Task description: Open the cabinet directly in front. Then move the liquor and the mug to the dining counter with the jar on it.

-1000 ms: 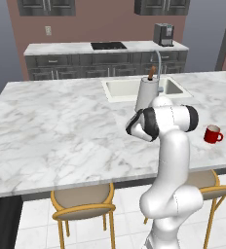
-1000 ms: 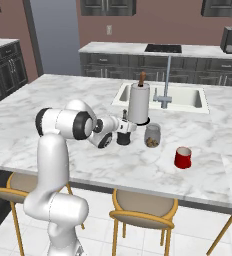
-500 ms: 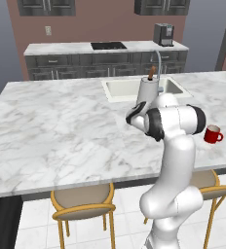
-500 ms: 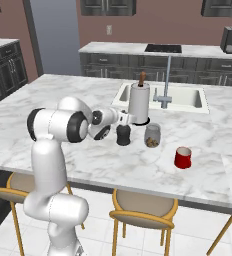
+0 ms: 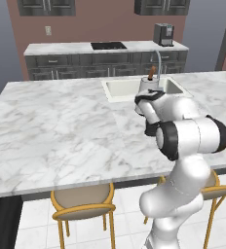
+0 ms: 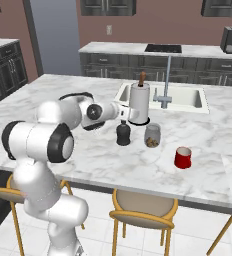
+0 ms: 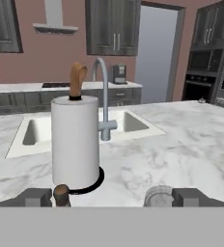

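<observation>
No readable text, label, brand, number or sign is found in any view. The bottle (image 6: 123,134), the jar (image 6: 152,135), the red mug (image 6: 182,157), the paper towel roll (image 7: 76,142) and the coffee machine (image 5: 163,34) on the back counter are all rendered plain, with no lettering to be made out.

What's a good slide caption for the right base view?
Open gripper beside liquor bottle, jar and red mug on the marble island.
</observation>
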